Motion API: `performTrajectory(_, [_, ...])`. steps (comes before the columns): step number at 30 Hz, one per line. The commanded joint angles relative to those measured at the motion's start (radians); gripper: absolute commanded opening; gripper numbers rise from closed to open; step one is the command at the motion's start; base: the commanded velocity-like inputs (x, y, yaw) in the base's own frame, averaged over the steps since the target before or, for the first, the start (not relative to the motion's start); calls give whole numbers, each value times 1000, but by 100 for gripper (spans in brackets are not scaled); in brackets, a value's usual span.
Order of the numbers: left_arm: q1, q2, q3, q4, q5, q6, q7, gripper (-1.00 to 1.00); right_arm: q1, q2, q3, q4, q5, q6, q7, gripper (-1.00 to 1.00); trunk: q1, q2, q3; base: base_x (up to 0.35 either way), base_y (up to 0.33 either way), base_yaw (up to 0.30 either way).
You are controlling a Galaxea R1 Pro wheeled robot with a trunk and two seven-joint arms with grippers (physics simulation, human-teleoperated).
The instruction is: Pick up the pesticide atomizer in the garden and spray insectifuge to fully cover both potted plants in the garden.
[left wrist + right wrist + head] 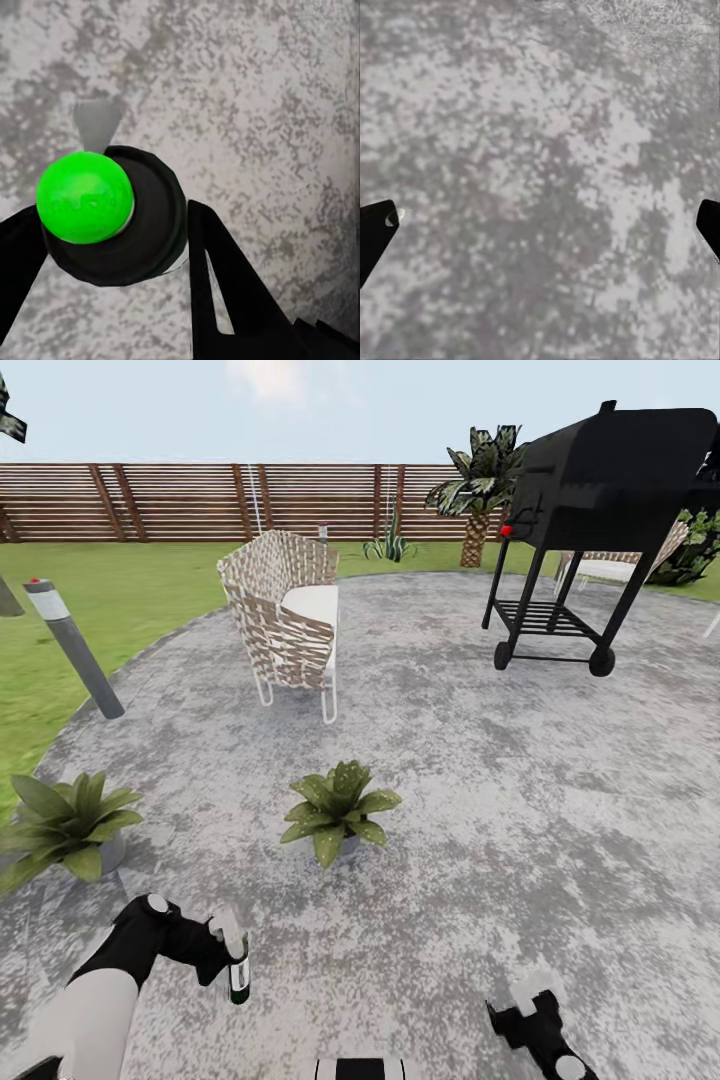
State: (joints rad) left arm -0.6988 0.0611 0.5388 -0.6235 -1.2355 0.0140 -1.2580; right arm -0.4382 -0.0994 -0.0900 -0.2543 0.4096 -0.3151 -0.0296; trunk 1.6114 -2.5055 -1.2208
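My left gripper (224, 952) is shut on the pesticide atomizer (238, 968), a slim dark bottle with a white label and bright green head, held upright low over the paving. In the left wrist view the atomizer (146, 225) shows from above as a dark round body with a bright green ball on top, a black finger (221, 270) on each side. One potted plant (338, 810) sits on the patio just beyond the bottle. The other potted plant (65, 825) stands at the patio's left edge. My right gripper (530, 1000) hangs open over bare paving, its fingertips (375, 229) wide apart.
A woven wicker chair (285, 615) stands behind the plants, and a black wheeled grill (600, 490) is at the back right. A grey bollard lamp (75, 650) leans at the lawn's edge on the left. The brown slatted fence (200, 500) and a palm (480, 480) close the back.
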Motion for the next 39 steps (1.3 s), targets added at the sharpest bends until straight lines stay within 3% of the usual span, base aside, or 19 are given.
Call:
performTrajectory(1, [-1,0,7,11,-4,-11,-5,-100,0,-9,-8,-22,26,-4,53,100,0,0,-1,-4,0,0])
performTrajectory(4, [-1,-4,0,41,-6,-30,-3,-100,0,-32,-7,-113,68,-1,250,100,0,0,-1,-1,0,0])
performTrajectory(7, [-3,-13,-26,46,-8,-33,-3,-100,0,-36,-9,-213,183,0,443,100,0,0,-1,0,0,0])
performTrajectory(8, [-3,-14,-69,46,-7,-33,-2,-100,0,-36,-9,-259,224,0,515,100,0,0,-1,0,0,0])
performTrajectory(11, [-3,-11,-128,47,-3,-34,-1,-100,0,-35,-10,-306,248,1,585,100,0,0,-1,0,0,0])
performTrajectory(16, [-2,-6,-143,47,-6,-74,-1,-100,-1,-21,-6,-324,257,1,616,100,0,0,-1,0,0,0])
performTrajectory(17, [-3,-6,-142,45,-7,-80,-1,-100,-2,-15,-6,-329,257,1,637,-100,0,0,-1,0,0,0])
performTrajectory(20, [-3,-11,-144,42,-8,-85,7,-100,-7,13,-5,-379,258,1,744,-100,0,0,-1,0,0,0])
performTrajectory(23, [-4,-17,-143,42,-8,-99,47,-100,-8,71,3,-437,259,3,799,-100,0,0,-1,0,0,0])
performTrajectory(26, [-4,-26,-183,45,-5,-137,60,-100,-11,96,89,-450,258,4,808,-100,0,0,-1,0,0,0])
performTrajectory(28, [-4,-31,-215,47,-2,-143,61,-100,-22,118,123,-451,258,4,809,-100,0,0,-1,0,0,0])
performTrajectory(32, [-4,-47,-229,48,0,-150,61,-100,-30,146,136,-450,257,4,810,-100,0,0,-1,0,0,0])
performTrajectory(39, [-2,-97,-232,65,0,-200,62,-100,-31,201,139,-451,256,4,810,-100,0,0,-1,0,0,0])
